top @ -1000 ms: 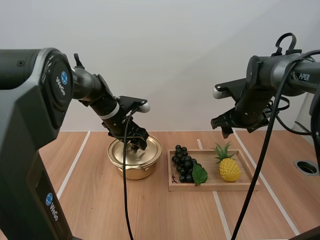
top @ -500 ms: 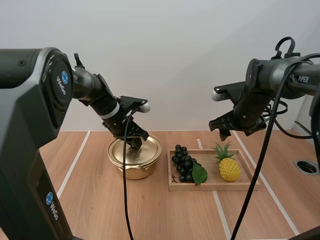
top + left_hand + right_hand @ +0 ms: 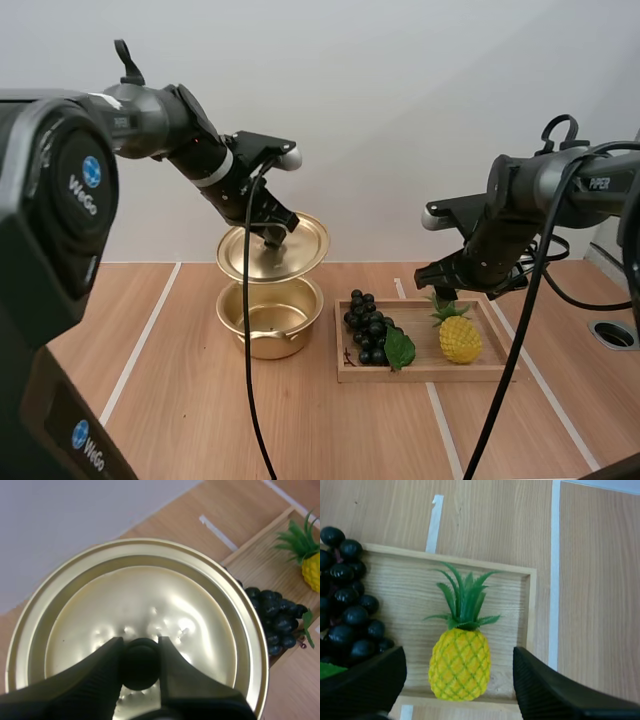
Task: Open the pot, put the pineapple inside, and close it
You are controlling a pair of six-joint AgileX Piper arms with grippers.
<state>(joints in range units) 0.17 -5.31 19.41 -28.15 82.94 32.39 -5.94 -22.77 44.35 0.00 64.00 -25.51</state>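
Left gripper [image 3: 272, 236]: pinches the black knob [image 3: 141, 664] at the centre of the gold lid [image 3: 300, 240], one finger [image 3: 100, 665] against each side of the knob. Holds the lid in the air, tilted, directly above the pot [image 3: 270, 340] and clear of its rim.

Pot: stands open on the wooden table [image 3: 180, 400], just left of the tray [image 3: 420, 376].

Tray: lies with its long side running left to right. Carries a bunch of dark grapes [image 3: 366, 325] with a green leaf [image 3: 400, 348] at the left end and the pineapple [image 3: 459, 338] at the right end, the two apart.

Pineapple: lies on the tray floor, green crown toward the far rim, yellow body toward the near rim.

Right gripper [image 3: 443, 284]: hovers over the yellow body of the pineapple. Fingers spread wide, one to each side of the fruit in the right wrist view, gripping nothing.
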